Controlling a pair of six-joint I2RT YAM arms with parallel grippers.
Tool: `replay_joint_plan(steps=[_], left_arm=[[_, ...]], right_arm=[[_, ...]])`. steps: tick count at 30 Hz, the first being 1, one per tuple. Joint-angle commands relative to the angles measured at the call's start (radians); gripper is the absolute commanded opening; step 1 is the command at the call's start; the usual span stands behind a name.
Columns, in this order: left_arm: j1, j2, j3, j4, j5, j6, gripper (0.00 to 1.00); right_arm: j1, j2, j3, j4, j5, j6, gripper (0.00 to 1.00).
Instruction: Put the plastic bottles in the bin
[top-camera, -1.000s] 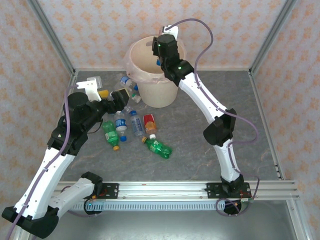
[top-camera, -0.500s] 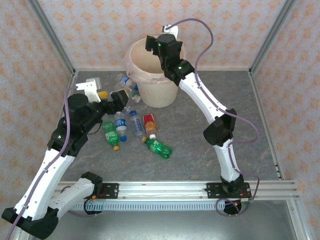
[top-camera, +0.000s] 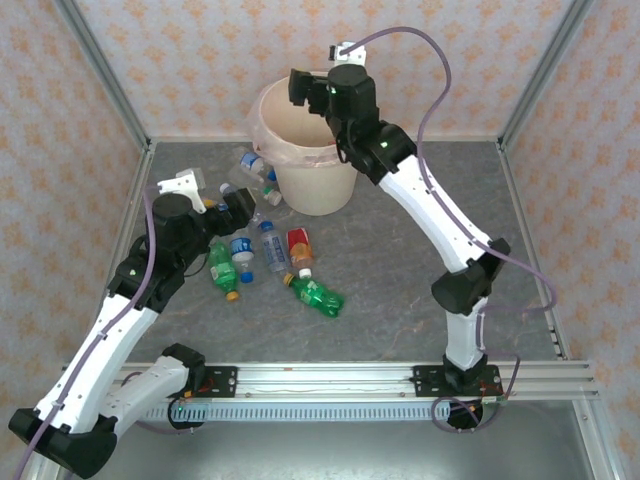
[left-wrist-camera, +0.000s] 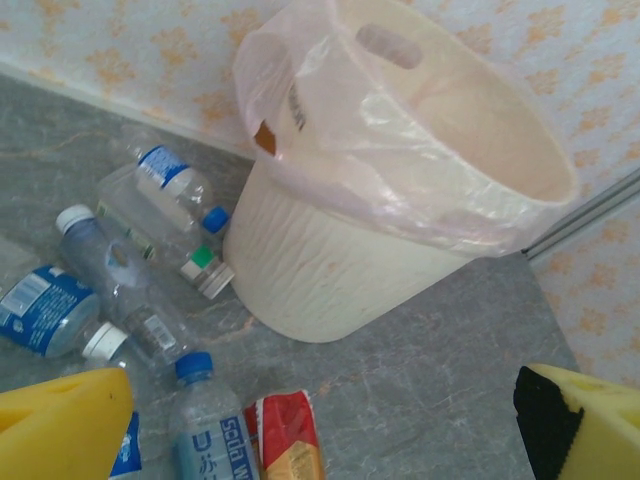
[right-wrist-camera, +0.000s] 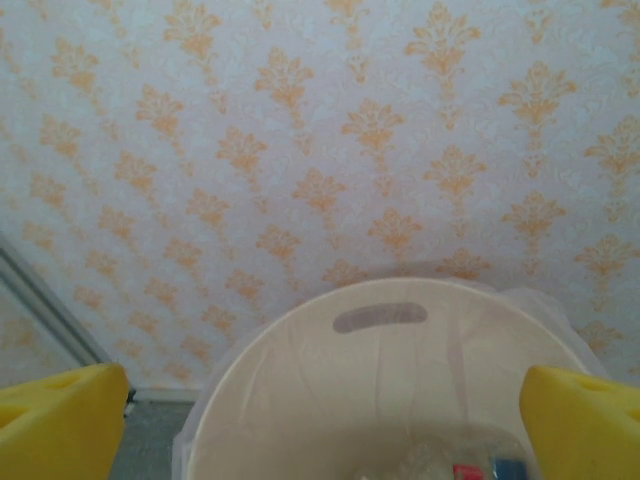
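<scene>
The cream bin (top-camera: 318, 186) stands at the back of the table. My right gripper (top-camera: 300, 88) hangs open above its rim, nothing between its yellow pads (right-wrist-camera: 62, 420). In the right wrist view the bin (right-wrist-camera: 380, 370) shows a few bottles (right-wrist-camera: 470, 466) at its bottom. My left gripper (top-camera: 240, 205) is open above the bottles lying left of the bin. Below it lie a blue-capped clear bottle (left-wrist-camera: 205, 425) and a red-labelled bottle (left-wrist-camera: 285, 440). A green bottle (top-camera: 316, 296) lies nearest the front. Several more bottles (left-wrist-camera: 175, 185) lie against the bin (left-wrist-camera: 330, 270).
Another green bottle (top-camera: 221, 268) and a blue-labelled bottle (top-camera: 242, 252) lie under the left arm. Patterned walls with metal posts close the table on three sides. A metal rail (top-camera: 330, 378) runs along the near edge. Bare grey table (top-camera: 420, 300) lies on the right.
My right gripper has opened over the bin and the arm has lifted and drawn back a little. My left gripper has shifted slightly towards the bottles on the table.
</scene>
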Motion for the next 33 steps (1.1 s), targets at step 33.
replay_joint_plan(steps=[33], left_arm=[[0.291, 0.304, -0.182, -0.278, 0.020, -0.002, 0.89]], right_arm=[[0.008, -0.694, -0.921, 0.230, -0.232, -0.034, 1.00]])
